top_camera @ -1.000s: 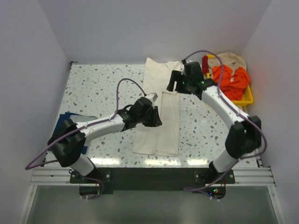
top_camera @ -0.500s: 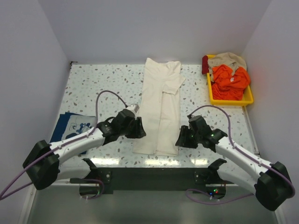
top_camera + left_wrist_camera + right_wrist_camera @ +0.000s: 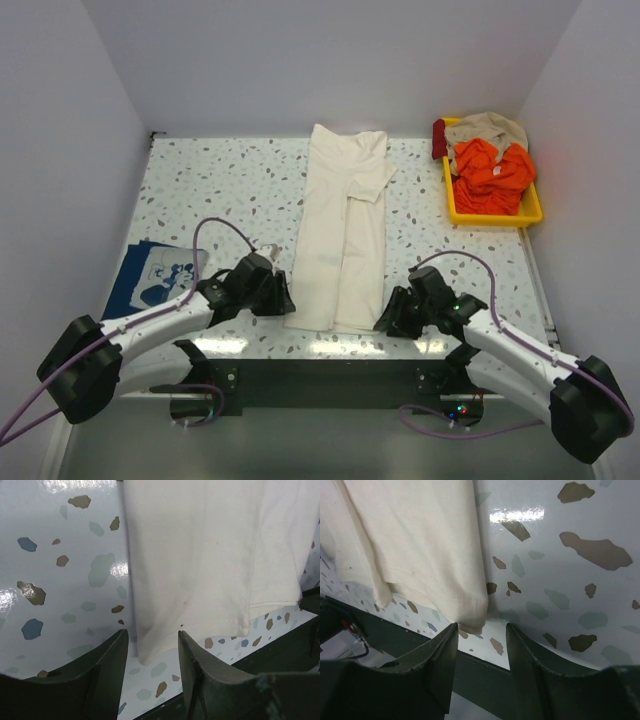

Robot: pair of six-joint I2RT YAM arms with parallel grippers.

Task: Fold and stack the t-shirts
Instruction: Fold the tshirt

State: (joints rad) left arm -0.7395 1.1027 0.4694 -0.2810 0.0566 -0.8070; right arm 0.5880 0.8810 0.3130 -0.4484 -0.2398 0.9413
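The cream t-shirt point(image 3: 342, 230) lies folded into a long strip down the middle of the table, its hem at the near edge. My left gripper point(image 3: 283, 300) is open at the hem's near left corner point(image 3: 150, 652), which lies between its fingers. My right gripper point(image 3: 388, 318) is open at the hem's near right corner point(image 3: 472, 617), which lies just ahead of its fingers. The navy t-shirt point(image 3: 155, 275) with a white print lies flat at the left, partly under the left arm.
A yellow tray point(image 3: 528, 216) at the back right holds orange, tan and dark red clothes. The dark front rail point(image 3: 330, 370) runs just below the hem. White walls close in the table on three sides.
Both grippers have come down toward the near edge: the left from over the strip's middle, the right from its far end, to the two hem corners.
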